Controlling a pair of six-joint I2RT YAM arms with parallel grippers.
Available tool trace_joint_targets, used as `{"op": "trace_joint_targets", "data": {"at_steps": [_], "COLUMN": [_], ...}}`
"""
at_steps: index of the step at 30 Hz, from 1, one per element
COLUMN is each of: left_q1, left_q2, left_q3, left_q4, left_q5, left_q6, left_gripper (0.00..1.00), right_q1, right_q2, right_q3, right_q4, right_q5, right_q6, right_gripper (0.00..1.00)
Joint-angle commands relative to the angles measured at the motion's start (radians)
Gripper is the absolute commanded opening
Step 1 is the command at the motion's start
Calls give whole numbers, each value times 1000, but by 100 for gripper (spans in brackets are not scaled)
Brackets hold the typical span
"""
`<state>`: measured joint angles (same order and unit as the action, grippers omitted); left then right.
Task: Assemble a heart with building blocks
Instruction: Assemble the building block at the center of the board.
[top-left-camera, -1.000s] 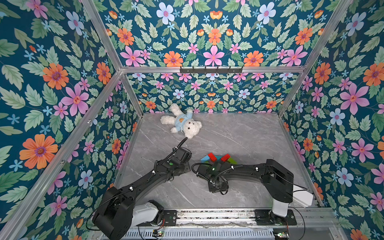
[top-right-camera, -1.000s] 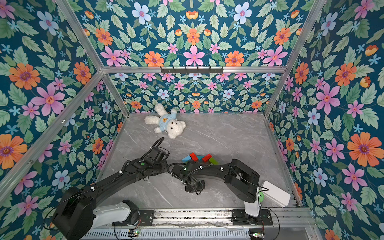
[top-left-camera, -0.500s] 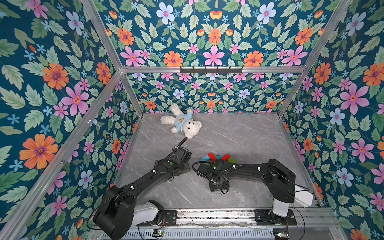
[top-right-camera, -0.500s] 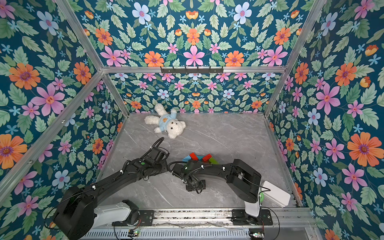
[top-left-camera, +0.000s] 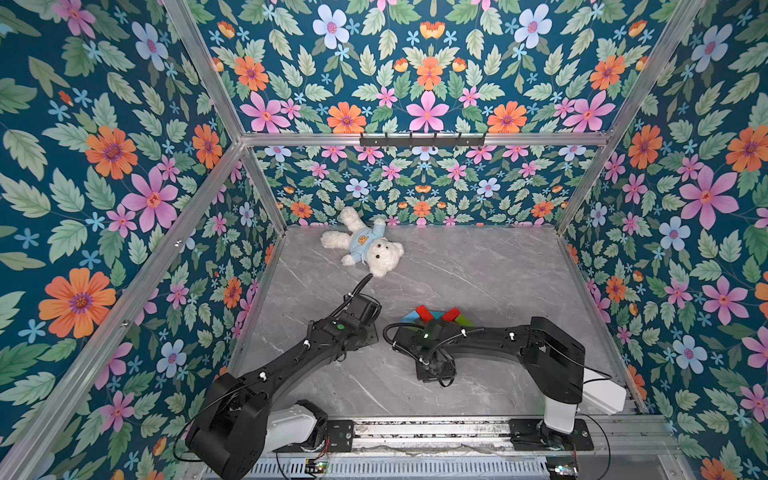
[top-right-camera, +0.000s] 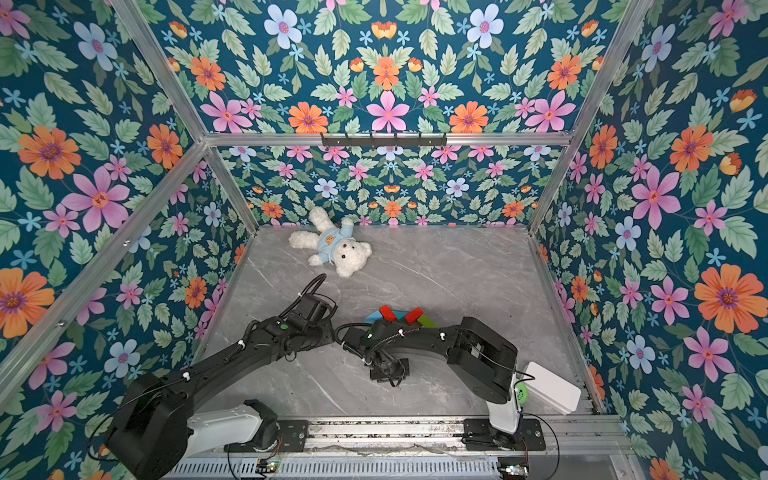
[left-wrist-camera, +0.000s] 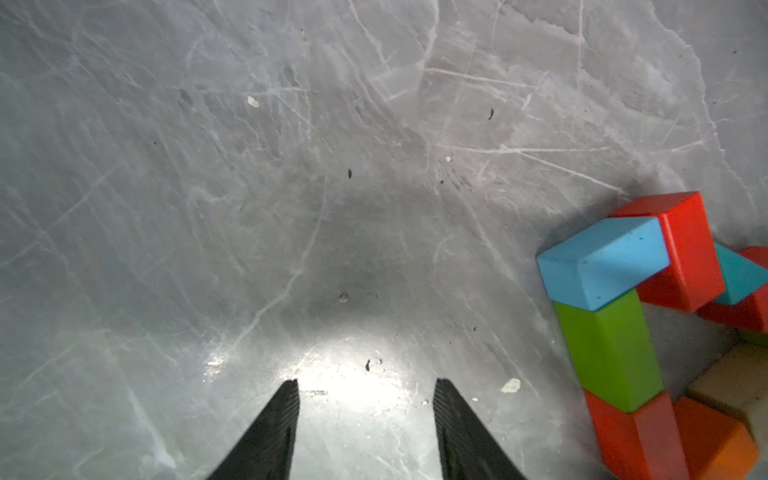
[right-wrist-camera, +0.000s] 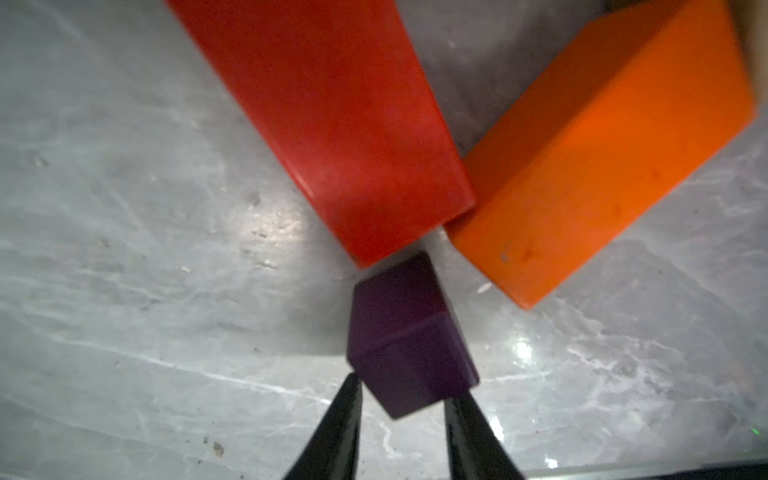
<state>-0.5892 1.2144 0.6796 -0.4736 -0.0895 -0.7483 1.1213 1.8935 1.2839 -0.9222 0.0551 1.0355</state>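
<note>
In the right wrist view a purple cube (right-wrist-camera: 409, 345) rests on the table at the point where a red brick (right-wrist-camera: 332, 124) and an orange brick (right-wrist-camera: 602, 158) meet. My right gripper (right-wrist-camera: 403, 390) is closing on the cube's near corner, one fingertip against each side. The heart's outline shows in the left wrist view: light blue brick (left-wrist-camera: 602, 262), green brick (left-wrist-camera: 609, 353), red bricks (left-wrist-camera: 681, 249), teal triangle (left-wrist-camera: 739, 274). My left gripper (left-wrist-camera: 365, 386) hangs open over bare table to the left of the heart. In both top views the right arm hides most of the blocks (top-left-camera: 436, 316).
A white teddy bear (top-left-camera: 365, 247) in a blue shirt lies at the back left. A white box (top-left-camera: 602, 392) sits at the front right, with a green ball (top-right-camera: 520, 392) peeking out beside it. Floral walls close in three sides.
</note>
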Motion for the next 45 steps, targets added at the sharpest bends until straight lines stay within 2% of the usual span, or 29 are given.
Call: {"op": "trace_joint_targets", "data": {"at_steps": [1,23,41,45], "left_q1": [3,6,8,8], "left_q2": [-6,4,7,7], "left_q3": [3,-4,-4,-3], "left_q4": [-5,-6,-7,-8], "left_q5": [-20,-10,-7,-3], "left_q6": [11,15,18,16], "left_gripper": [55,54,54,54], "right_q1": [-8,-40,-51,-43], "right_q2": [-3,1,5,-11], "right_q3": [-5,-7,-4,-3], "right_q4": [-27,4,13,8], "right_q5": [14,44,48,53], "right_q6": [9,-21,-32,-36], "right_gripper": [31,27,27,30]}}
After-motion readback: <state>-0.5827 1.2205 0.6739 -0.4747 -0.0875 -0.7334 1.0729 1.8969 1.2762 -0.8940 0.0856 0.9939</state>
